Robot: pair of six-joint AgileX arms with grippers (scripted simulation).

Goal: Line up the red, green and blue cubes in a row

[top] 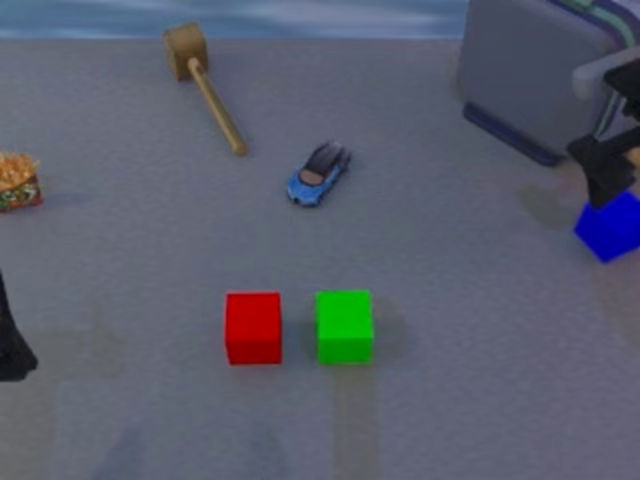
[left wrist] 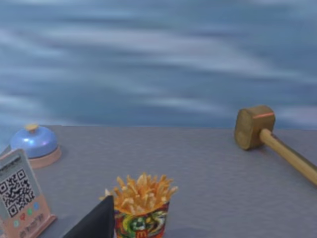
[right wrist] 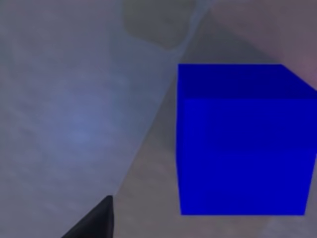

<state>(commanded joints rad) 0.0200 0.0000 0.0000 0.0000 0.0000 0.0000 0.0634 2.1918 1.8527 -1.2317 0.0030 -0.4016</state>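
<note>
1. Blue cube [top: 610, 228] sits at the right gripper [top: 607, 190] tip, at the surface [top: 450, 400] right edge; whether it is gripped cannot be told.
2. Right arm reaches in from the upper right. Left gripper [top: 12, 350] parked at left edge.
3. Three cubes: red cube [top: 253, 327] and green cube [top: 345, 326] side by side at centre, a small gap between.
</note>
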